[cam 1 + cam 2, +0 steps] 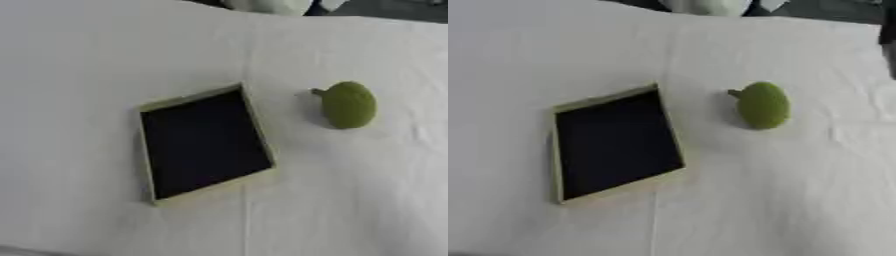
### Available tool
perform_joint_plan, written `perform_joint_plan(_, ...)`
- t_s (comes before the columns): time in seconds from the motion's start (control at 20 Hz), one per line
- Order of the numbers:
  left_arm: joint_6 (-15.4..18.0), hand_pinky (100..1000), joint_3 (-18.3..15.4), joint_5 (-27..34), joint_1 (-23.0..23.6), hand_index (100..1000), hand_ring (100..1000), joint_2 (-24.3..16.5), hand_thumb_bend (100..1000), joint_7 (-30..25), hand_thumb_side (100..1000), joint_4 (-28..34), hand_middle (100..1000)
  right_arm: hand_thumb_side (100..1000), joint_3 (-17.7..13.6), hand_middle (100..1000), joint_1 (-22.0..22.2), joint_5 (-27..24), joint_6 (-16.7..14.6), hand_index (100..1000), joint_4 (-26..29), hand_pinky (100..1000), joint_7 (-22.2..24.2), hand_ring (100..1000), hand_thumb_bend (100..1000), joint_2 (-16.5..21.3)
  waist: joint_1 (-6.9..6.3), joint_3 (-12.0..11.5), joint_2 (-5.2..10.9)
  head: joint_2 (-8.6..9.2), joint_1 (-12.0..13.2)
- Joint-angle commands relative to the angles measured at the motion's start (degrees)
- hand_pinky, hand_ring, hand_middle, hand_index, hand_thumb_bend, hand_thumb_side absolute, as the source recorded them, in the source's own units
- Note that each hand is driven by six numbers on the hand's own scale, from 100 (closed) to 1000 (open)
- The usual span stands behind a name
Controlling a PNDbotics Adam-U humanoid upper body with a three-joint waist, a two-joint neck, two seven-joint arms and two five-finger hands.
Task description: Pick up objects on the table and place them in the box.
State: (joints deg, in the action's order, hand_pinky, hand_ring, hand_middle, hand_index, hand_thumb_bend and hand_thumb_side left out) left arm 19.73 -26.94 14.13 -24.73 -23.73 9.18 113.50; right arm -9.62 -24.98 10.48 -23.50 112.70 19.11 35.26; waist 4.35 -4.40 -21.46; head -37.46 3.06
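Note:
An open box [146, 150] with pale yellowish walls and a dark inside lies a little askew at the middle of the white table. I see nothing inside it. To its right, apart from it, a green pear-like fruit [348, 105] with a short stem rests on the cloth. Of my hands, only part of the right one shows, at the right edge of the right eye view.
The white cloth [79, 60] covers the whole table, with creases at the right side. Beyond the far edge stand a pale rounded object [267, 6] and a dark strip of floor [833, 10].

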Motion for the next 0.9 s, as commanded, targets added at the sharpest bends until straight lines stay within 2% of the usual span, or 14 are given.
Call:
perform_joint_plan(0.05, -0.15, 505, -0.39, -0.5, -0.3, 665, 623, -2.12, 100, -0.03, 455, 1.1, 639, 177, 2.16, 883, 0.02, 2.87, -1.87, 890, -1.13, 845, 2.61, 878, 100, 6.08, -0.18, -0.04, 1.37, 0.88, 0.37)
perform_joint_plan(0.3, -0.22, 506, -0.25, -0.4, -0.48, 665, 623, -2.02, 100, -0.19, 455, 1.1, 639, 255, 5.58, 902, 0.19, 7.13, -4.98, 899, -3.25, 865, 5.74, 896, 100, 13.01, -0.13, -0.49, 1.3, 1.06, 0.13)
perform_joint_plan(0.65, -0.29, 504, 0.01, 0.05, -0.78, 664, 624, -1.35, 100, -0.72, 459, 1.1, 640, 363, 9.67, 919, 1.62, 12.3, -7.15, 912, -5.38, 879, 1.63, 912, 100, 23.0, -0.46, -1.53, 0.94, 1.09, -1.06)
perform_joint_plan(0.75, -0.29, 504, 0.05, 0.16, -0.82, 664, 624, -1.23, 100, -0.86, 459, 1.1, 640, 378, 10.29, 920, 2.27, 12.43, -7.11, 914, -5.96, 879, 0.42, 914, 100, 24.57, -0.54, -1.68, 0.87, 1.12, -1.31)
perform_joint_plan(0.9, -0.28, 504, 0.07, 0.29, -0.85, 664, 624, -1.14, 100, -1.0, 459, 1.1, 640, 404, 11.33, 920, 2.75, 12.75, -6.95, 918, -6.78, 875, 0.33, 914, 100, 24.66, -0.63, -1.78, 0.84, 1.04, -1.88)
